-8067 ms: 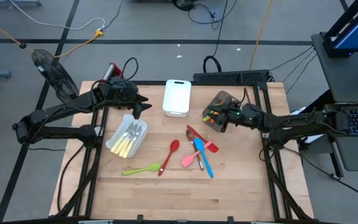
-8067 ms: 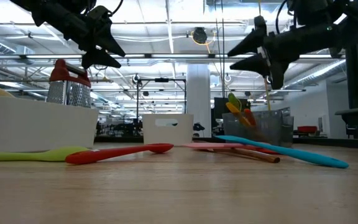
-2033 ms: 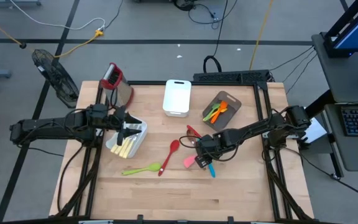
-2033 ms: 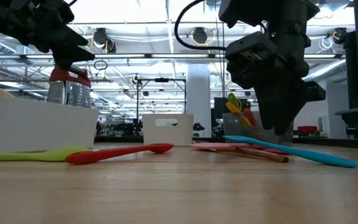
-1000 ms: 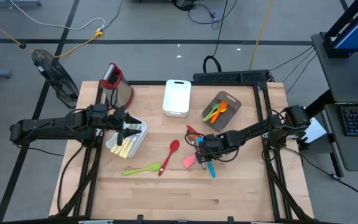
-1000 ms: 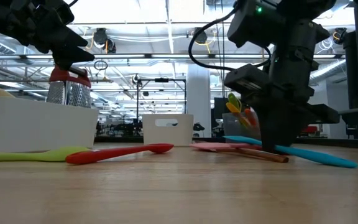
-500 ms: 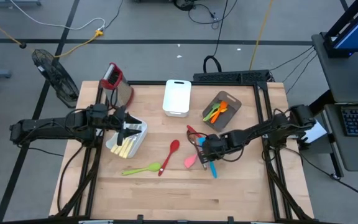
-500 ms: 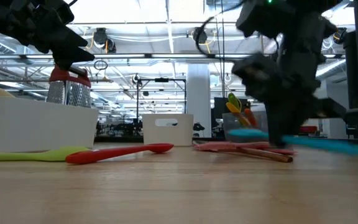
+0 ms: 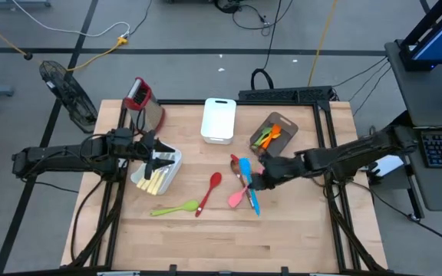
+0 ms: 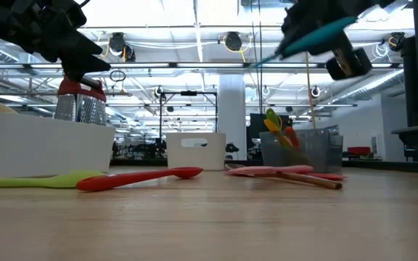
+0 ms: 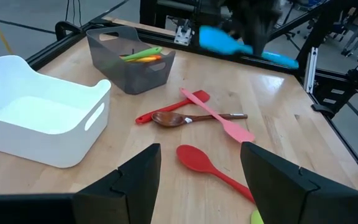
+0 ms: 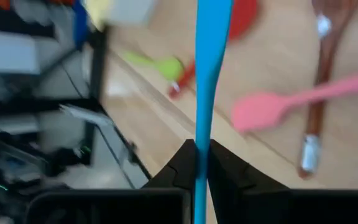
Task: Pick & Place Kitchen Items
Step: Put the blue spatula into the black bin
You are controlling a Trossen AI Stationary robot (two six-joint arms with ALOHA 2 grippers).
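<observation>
Two grippers | right gripper (image 12: pixel 201 163): pinching long blue silicone spatula (image 9: pixel 245 184), lifted above table | left gripper (image 11: pixel 197 180): spread, over white cutlery bin (image 9: pixel 146 179)

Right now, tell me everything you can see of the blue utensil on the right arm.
The blue utensil is a slim, one-piece turquoise spatula or spoon, apparently silicone, with a broader flat head. The right end effector is shut on its thin handle, which runs straight out between the fingers. It hangs clear of the table, above the pink spatula and wooden-handled spoon, touching nothing else.
</observation>
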